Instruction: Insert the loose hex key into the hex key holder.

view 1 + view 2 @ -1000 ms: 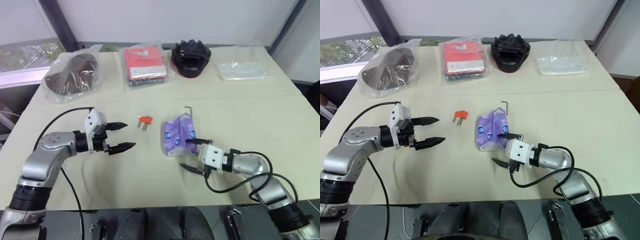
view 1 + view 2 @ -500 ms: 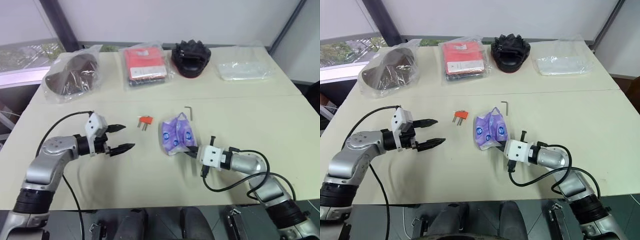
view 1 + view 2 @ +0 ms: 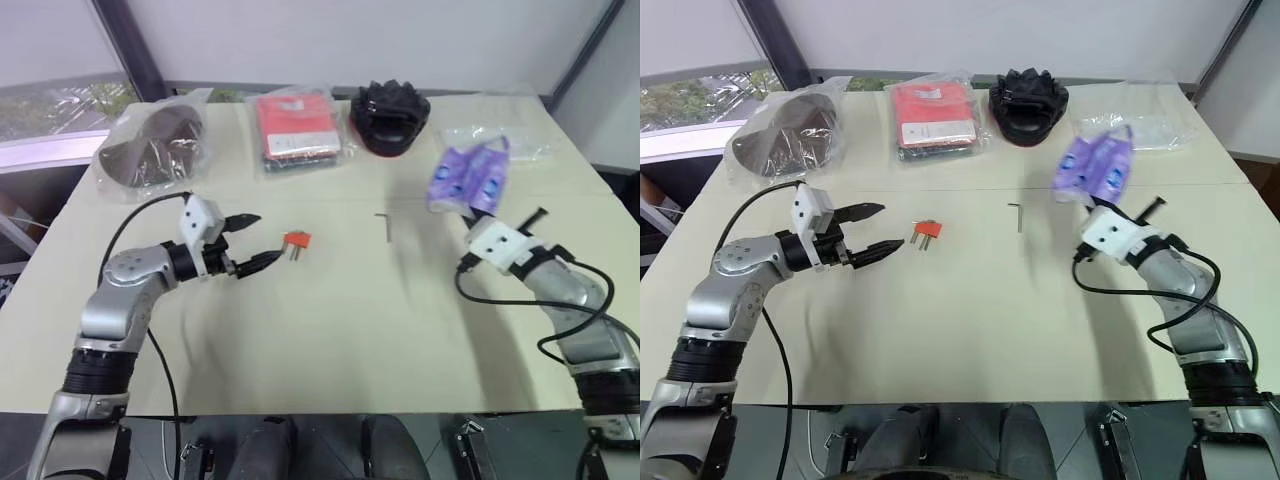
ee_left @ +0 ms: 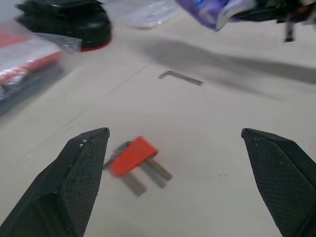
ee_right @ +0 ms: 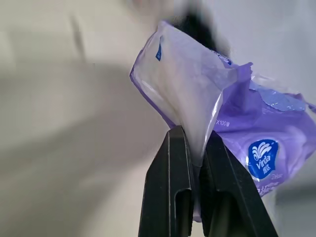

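The hex key holder [image 3: 297, 240], a small orange block with short keys sticking out, lies on the table left of centre. My left gripper [image 3: 262, 240] is open and level, its fingertips just left of the holder and apart from it; the holder [image 4: 132, 155] lies between and ahead of the spread fingers [image 4: 81, 182]. The loose hex key [image 3: 386, 226], a thin dark L-shaped rod, lies flat mid-table, also seen beyond the holder as the hex key [image 4: 180, 77]. My right gripper [image 3: 466, 210] is shut on a purple tissue packet [image 3: 468, 177], held up off the table at the right.
Along the far edge sit a brown object in a clear bag [image 3: 150, 145], a red packet in clear plastic [image 3: 293, 128], a black object [image 3: 390, 103] and a clear plastic bag [image 3: 520, 135] behind the lifted packet. Cables trail from both wrists.
My right gripper shut on the purple packet and swung it up, right and away, baring the table beside the hex key. My left gripper edged toward the holder.
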You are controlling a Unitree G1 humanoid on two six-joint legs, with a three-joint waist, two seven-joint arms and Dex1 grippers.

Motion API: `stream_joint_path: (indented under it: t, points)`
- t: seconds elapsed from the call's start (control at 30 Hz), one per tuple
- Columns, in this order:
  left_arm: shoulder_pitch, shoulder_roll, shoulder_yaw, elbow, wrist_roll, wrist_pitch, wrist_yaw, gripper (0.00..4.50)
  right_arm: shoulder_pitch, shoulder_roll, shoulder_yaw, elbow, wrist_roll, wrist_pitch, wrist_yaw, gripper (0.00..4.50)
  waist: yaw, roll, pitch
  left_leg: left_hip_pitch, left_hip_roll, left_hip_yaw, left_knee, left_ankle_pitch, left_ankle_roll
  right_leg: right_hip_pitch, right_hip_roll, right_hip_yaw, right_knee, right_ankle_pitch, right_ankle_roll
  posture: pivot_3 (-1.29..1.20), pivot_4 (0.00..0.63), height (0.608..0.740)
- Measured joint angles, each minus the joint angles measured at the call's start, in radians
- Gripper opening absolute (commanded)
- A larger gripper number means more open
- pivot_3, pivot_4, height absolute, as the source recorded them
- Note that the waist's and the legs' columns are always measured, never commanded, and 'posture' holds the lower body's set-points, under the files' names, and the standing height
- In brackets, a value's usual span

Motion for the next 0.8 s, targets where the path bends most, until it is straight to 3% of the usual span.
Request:
stream_joint_path:
  t: [0.07,0.17,0.4,0.63,0.73,0.8]
  points:
    - [-0.018,-0.015,-0.033,0.007,0.010,-0.003,-0.020,4.50,-0.036,-0.009,0.020,0.106,-0.029,-0.006,-0.023,0.02,-0.011,0.001,0.000,0.000,0.000,0.002,0.000,0.000,0.000,0.000,0.000,0.001,0.000,0.000,0.000,0.00,0.150,0.740]
    - [-0.043,-0.031,-0.052,0.030,0.023,-0.017,-0.030,4.50,-0.087,-0.022,0.045,0.187,-0.056,-0.027,-0.047,1.03,-0.016,0.001,0.000,0.001,0.001,0.003,0.000,0.000,0.000,0.000,0.000,0.001,0.000,0.000,0.000,0.00,0.150,0.740]
    - [-0.048,-0.042,-0.062,0.095,0.050,-0.051,-0.039,4.50,-0.115,-0.019,0.065,0.228,-0.056,-0.049,-0.045,4.47,-0.024,0.001,0.000,0.000,0.000,0.002,0.001,0.000,0.000,0.000,0.000,0.001,-0.001,0.000,0.000,0.00,0.150,0.740]
    - [-0.031,-0.005,-0.033,0.117,0.054,-0.054,-0.036,4.50,0.004,-0.020,0.034,0.034,-0.038,0.048,-0.036,4.47,-0.023,0.001,0.000,0.000,0.000,0.002,0.001,0.000,0.001,0.000,0.000,0.001,0.000,0.000,0.000,0.00,0.150,0.740]
    - [-0.030,0.037,0.015,0.142,0.041,-0.041,-0.037,4.50,0.006,0.063,-0.060,-0.169,0.181,0.086,0.029,4.47,-0.034,0.001,0.001,0.001,0.003,0.002,0.001,-0.001,0.001,0.000,0.002,0.001,0.001,0.000,0.000,0.00,0.150,0.740]
    - [-0.031,0.065,0.044,0.150,0.034,-0.030,-0.042,4.50,-0.039,0.127,-0.059,-0.260,0.323,0.098,0.104,4.47,-0.036,0.001,0.000,0.002,0.003,0.002,0.000,-0.001,0.001,0.000,0.002,0.001,0.001,0.000,0.000,0.00,0.150,0.740]
